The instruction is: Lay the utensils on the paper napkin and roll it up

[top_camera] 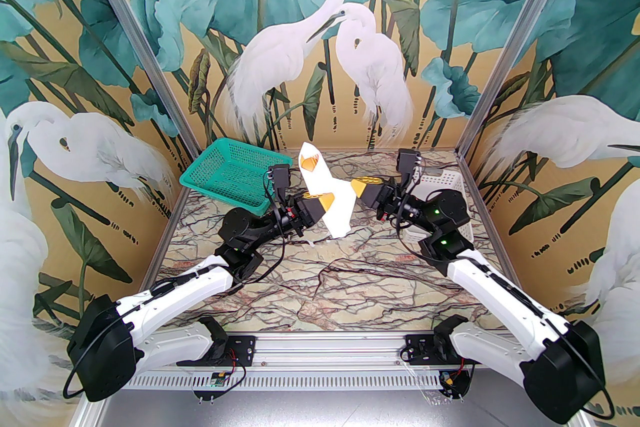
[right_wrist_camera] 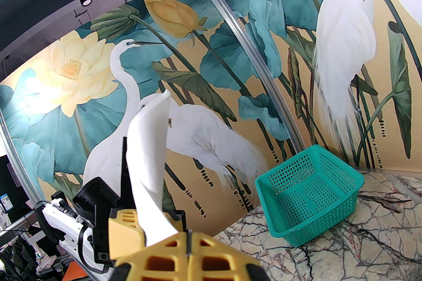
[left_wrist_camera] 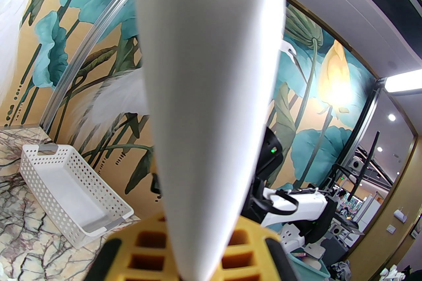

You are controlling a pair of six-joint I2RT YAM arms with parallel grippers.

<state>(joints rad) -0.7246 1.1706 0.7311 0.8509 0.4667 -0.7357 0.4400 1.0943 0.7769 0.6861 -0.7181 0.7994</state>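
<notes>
Both arms hold the rolled napkin (top_camera: 320,182)

It tilts above the surface (top_camera: 320,275). The left end effector (top_camera: 322,200) clamps its lower part; the right end effector (top_camera: 356,187) is closed on its side edge

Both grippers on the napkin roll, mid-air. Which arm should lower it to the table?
Left. The left gripper is shut around the lower part of the napkin roll, so it likely carries the weight; the right gripper looks to pinch only its side edge.
</notes>
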